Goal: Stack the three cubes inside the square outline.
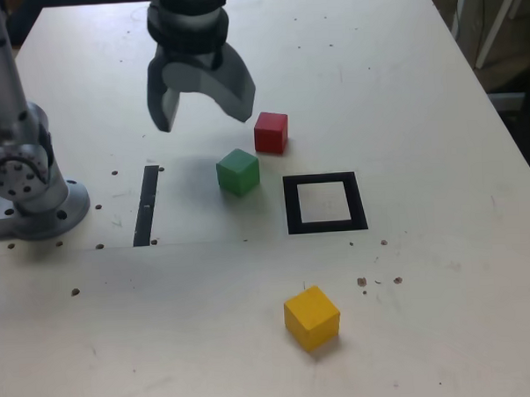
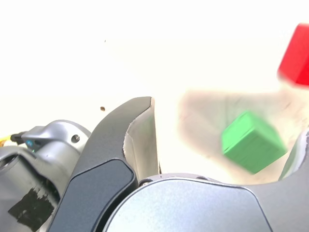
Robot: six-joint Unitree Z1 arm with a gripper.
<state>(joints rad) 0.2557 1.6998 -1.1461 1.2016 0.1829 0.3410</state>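
Spread wide and empty, the grey two-fingered gripper (image 1: 204,106) hangs above the pale table (image 1: 419,95). Just below it sits the small matte green cube (image 1: 238,171), with the red cube (image 1: 271,132) beside it on the exterior view's right, then the black square outline (image 1: 325,203); the yellow cube (image 1: 311,317) lies well nearer the camera. These blocks look light and rigid, so pinch opposite flat faces.

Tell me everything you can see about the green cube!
The green cube is a small, matte, solid-coloured block with plain faces. It sits flat on the pale table, turned a little askew, between the black strip and the square outline, with the red cube close by but apart. Nothing touches it; the open gripper hovers above, and the wrist view shows it between the fingers.
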